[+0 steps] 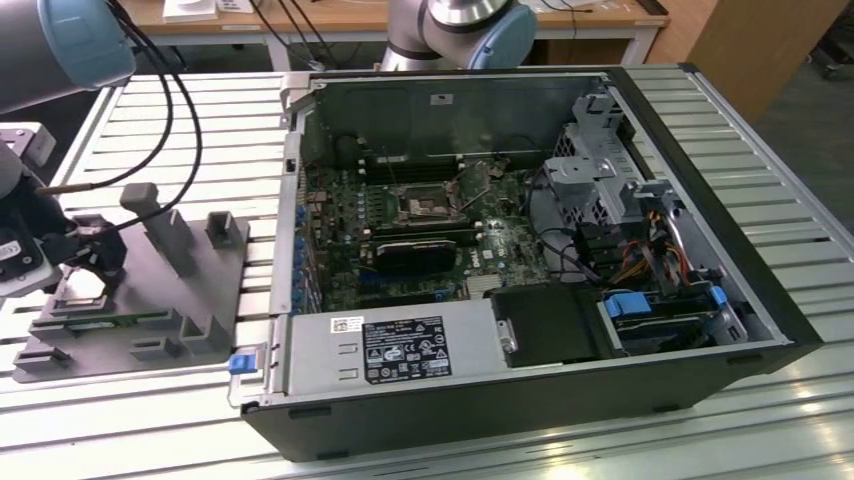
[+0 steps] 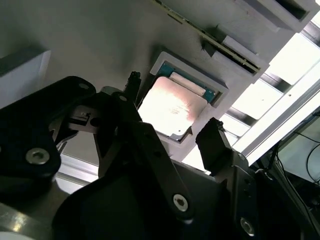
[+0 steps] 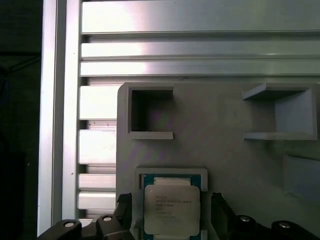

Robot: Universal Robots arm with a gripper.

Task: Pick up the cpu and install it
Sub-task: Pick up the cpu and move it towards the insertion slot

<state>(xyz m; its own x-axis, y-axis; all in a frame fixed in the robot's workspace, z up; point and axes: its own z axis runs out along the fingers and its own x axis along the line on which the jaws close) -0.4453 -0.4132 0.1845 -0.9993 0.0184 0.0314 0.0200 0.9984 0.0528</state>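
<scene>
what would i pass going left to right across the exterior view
grey fixture block → blue latch at the case's corner → motherboard socket → metal drive cage → black side wall of the case

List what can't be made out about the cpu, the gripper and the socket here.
- cpu: in the first wrist view, one edge is cut off by the frame.
- One cpu corner: in the second wrist view, the gripper overlaps it.
- Contact: the fingers flank the cpu; whether they touch it is unclear in both wrist views.
- socket: too small in the exterior view to tell whether it is empty.
</scene>
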